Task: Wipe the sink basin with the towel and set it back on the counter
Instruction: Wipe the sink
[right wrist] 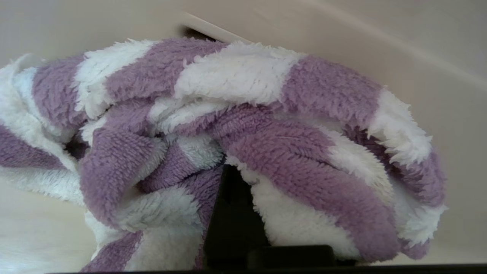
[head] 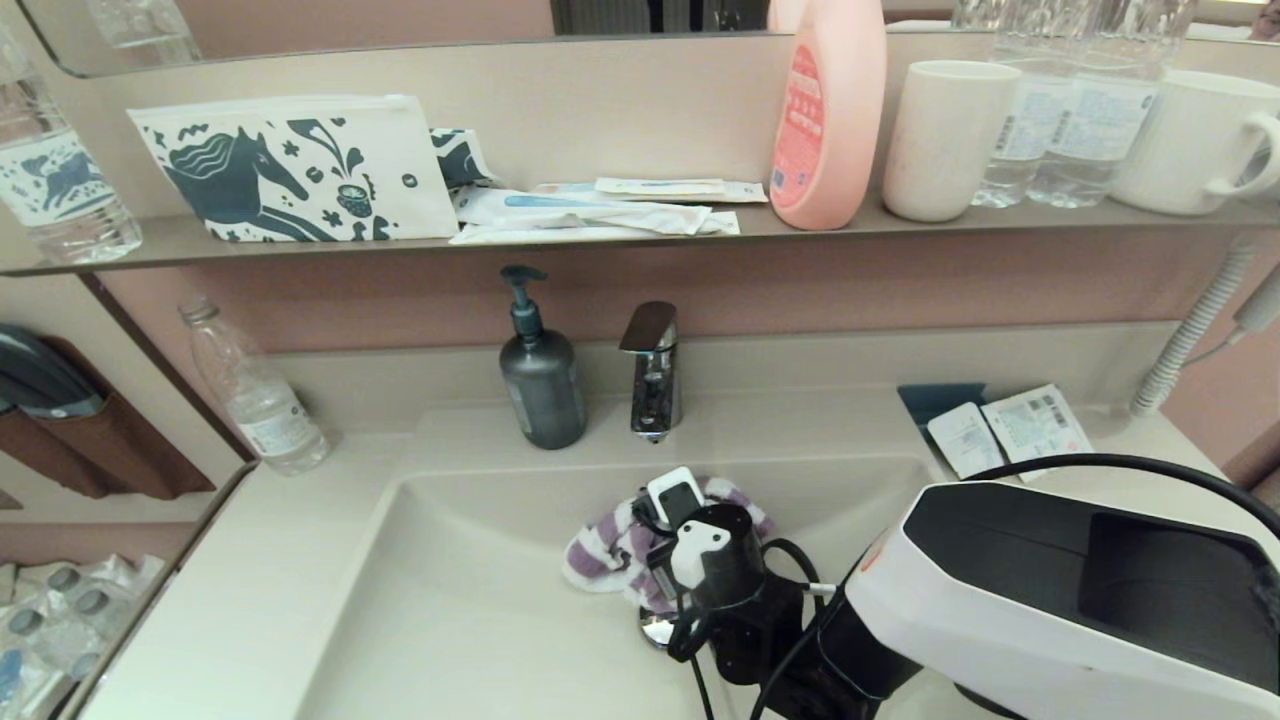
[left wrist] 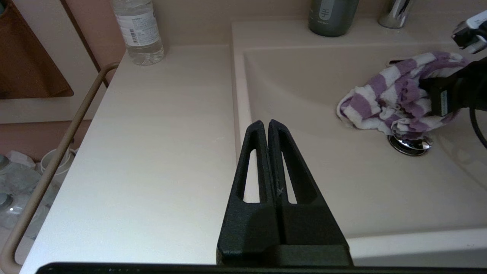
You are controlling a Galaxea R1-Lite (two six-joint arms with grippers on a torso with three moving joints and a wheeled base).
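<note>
The right claw (head: 668, 545) grips the bunched towel (head: 610, 553) low in the sink basin (head: 480, 600), just above the drain plug (left wrist: 409, 145), presumably for scrubbing, while the left claw (left wrist: 265, 125) idles clenched over the bench (left wrist: 159, 133)

I'm looking at a bathroom vanity, hotel-like by the look of it: a cream basin (head: 480, 600) sunk in a counter (head: 250, 580), a chrome tap (head: 652, 372) and soap pump (head: 540, 375) behind it, a mirror (head: 300, 25) above a shelf (head: 600, 240) carrying wrapped sachets (head: 600, 210), cups (head: 945, 140), water bottles (head: 1075, 110) and a pink lotion bottle (head: 828, 115).
</note>
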